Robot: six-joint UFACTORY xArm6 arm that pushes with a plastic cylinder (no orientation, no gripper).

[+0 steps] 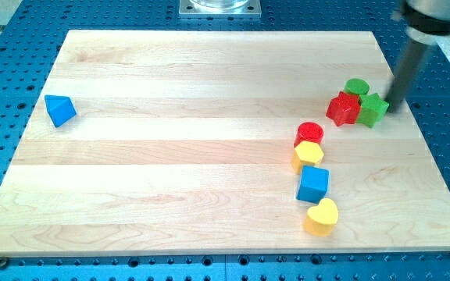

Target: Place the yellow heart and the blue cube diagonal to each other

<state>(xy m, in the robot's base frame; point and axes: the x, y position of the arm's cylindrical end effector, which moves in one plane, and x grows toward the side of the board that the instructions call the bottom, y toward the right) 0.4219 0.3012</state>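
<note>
The yellow heart [321, 216] lies near the view's bottom right on the wooden board [170, 156]. The blue cube [313, 184] sits just above it, slightly to the left, nearly touching it. My tip [394, 107] stands at the view's upper right, just right of the green star [373, 109], far above the heart and the cube.
A yellow block [308, 154] and a red cylinder [309, 133] stand in a column above the blue cube. A red star-like block [343, 108] and a green cylinder [356, 87] cluster with the green star. A blue triangular block [59, 109] lies at the far left.
</note>
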